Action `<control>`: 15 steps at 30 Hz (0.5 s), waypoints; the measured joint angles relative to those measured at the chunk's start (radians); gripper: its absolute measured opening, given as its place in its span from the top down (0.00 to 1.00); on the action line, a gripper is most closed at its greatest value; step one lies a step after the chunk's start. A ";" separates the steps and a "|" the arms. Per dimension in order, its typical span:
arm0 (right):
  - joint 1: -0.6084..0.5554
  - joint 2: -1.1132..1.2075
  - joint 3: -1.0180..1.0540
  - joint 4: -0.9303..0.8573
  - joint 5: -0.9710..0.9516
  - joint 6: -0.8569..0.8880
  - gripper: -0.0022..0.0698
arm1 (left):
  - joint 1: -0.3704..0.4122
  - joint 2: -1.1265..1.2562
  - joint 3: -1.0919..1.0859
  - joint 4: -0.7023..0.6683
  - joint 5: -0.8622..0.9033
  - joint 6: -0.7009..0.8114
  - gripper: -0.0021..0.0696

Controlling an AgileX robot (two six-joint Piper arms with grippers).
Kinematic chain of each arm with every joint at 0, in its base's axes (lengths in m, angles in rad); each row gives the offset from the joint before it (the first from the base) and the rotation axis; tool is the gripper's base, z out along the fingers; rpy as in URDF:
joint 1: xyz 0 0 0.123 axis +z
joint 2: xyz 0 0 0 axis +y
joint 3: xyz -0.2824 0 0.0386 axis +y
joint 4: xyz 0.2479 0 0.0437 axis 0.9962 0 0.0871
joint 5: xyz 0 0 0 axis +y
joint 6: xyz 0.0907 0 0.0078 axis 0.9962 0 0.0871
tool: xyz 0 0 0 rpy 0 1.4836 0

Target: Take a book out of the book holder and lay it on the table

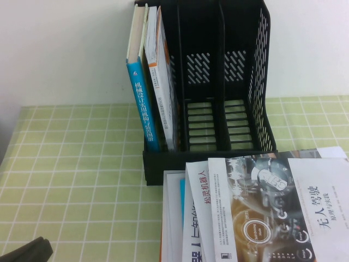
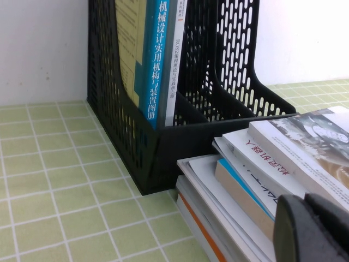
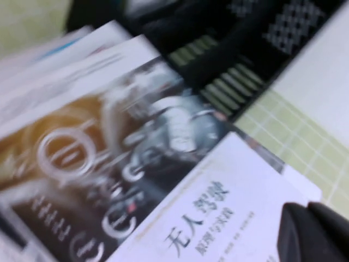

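At the near edge of the table [image 1: 65, 180], toward its left corner, a dark rounded shape is showing low in the high view; this is the left gripper [image 1: 24, 252], and whether its fingers are apart or together cannot be told. In its own wrist view only a dark grey, matte piece of it [image 2: 313, 229] is showing, hovering just beside the near side of the book stack. The right gripper [image 3: 316, 232] is appearing only in the right wrist view as a dark shape over the white panel of the book [image 3: 136, 164]; its opening cannot be told either, and nothing is seen in its hold.

The book [image 1: 283, 207] is lying flat on top of a pile of other books [image 1: 185, 218] at the near right part of the table, its glossy dark grey cover with orange-gold circles facing up and its white title panel toward the right edge. The pile is fanning out unevenly, touching the front of the book holder [image 1: 256, 71].

The left half of the yellow-green gridded cloth is lying open and bare.

Farther back, the black plastic holder is standing upright against the far edge, slotted and perforated. Its left compartment is holding a blue-spined book [image 1: 143, 106] and a grey-white book [image 1: 163, 87], both leaning slightly.
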 joint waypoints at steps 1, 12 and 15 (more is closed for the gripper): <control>-0.050 -0.022 0.000 0.024 -0.010 0.044 0.97 | 0.000 0.000 0.000 0.000 0.000 0.000 0.97; -0.566 -0.300 0.300 0.330 -0.257 0.156 0.97 | 0.000 0.000 0.000 0.000 0.000 0.000 0.97; -0.634 -0.398 0.422 0.343 -0.350 0.160 0.97 | 0.000 0.000 0.000 0.000 0.000 0.001 0.97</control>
